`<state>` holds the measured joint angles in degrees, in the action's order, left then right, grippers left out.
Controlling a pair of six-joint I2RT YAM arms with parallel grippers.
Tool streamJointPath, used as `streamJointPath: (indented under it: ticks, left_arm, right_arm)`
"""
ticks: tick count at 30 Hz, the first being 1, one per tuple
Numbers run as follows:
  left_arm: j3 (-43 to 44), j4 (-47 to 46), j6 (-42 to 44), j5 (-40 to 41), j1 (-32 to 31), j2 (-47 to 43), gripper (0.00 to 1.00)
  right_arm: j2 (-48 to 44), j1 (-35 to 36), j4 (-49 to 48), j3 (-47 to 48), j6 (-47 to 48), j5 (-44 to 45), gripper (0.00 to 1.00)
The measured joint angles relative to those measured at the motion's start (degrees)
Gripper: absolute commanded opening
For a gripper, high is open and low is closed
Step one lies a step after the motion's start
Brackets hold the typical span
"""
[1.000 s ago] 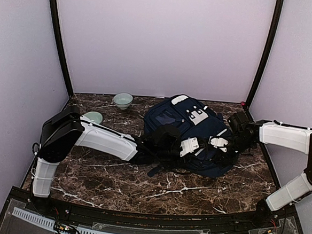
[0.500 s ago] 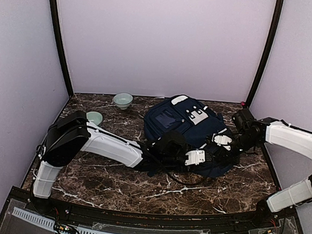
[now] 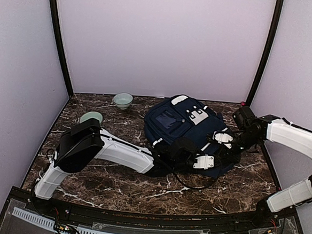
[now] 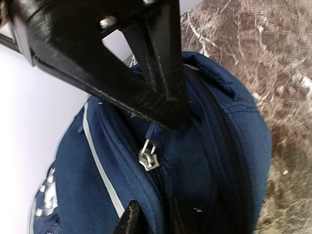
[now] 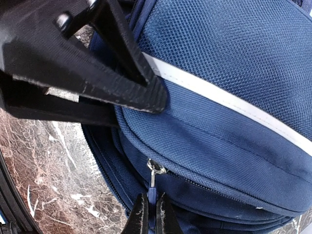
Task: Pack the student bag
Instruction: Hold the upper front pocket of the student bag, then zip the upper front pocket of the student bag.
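The student bag (image 3: 180,121), a navy backpack with white trim, lies flat at the table's right centre. My left gripper (image 3: 203,162) is at its near edge. In the left wrist view (image 4: 152,222) it pinches a ridge of the bag's fabric (image 4: 97,185) beside an open zip. Both fingertips show, one on each side of the ridge. A silver slider (image 4: 148,159) hangs just above, its pull held by my right gripper. My right gripper (image 3: 222,139) is at the bag's right side. In the right wrist view (image 5: 151,217) it is shut on a blue zip pull (image 5: 152,195) of the bag (image 5: 219,73).
Two pale green bowls stand on the marble table (image 3: 114,183), one at the back (image 3: 123,99) and one at the left (image 3: 91,117) beside my left arm. Purple walls close in the back and both sides.
My left gripper has slid right along the bag's front edge. My right gripper has shifted slightly up and back at the bag's right side.
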<state>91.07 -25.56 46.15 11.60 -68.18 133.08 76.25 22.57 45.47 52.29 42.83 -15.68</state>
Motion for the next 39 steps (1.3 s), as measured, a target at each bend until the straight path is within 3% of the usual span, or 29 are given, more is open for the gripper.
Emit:
streamJointPath:
  ticks: [4,15,25,33,35,39]
  left_arm:
    - [0.02,-0.79,1.03,1.40,-0.20,0.11,0.00]
    - [-3.45,-5.01,1.03,1.60,-0.24,-0.35,0.00]
    - [-17.57,-5.57,-4.04,-2.47,-0.07,-11.23,0.00]
    - [-31.91,-2.51,-10.45,-2.56,0.02,-24.06,0.00]
    - [-34.62,-1.53,-11.72,-1.92,0.02,-26.53,0.08]
    - [-41.81,4.35,-16.57,1.60,-0.42,-34.03,0.38]
  right_arm:
    - [0.00,-0.07,0.09,0.00,-0.48,0.15,0.00]
    - [1.16,-6.45,0.94,0.70,-0.87,-1.07,0.00]
    - [4.85,-13.07,1.73,2.69,1.03,-2.25,0.00]
    - [5.99,-10.27,5.84,3.96,1.18,-8.35,0.00]
    - [5.75,-6.14,5.97,3.96,0.28,-8.96,0.00]
    - [5.51,1.33,5.44,4.57,-2.91,-10.49,0.00]
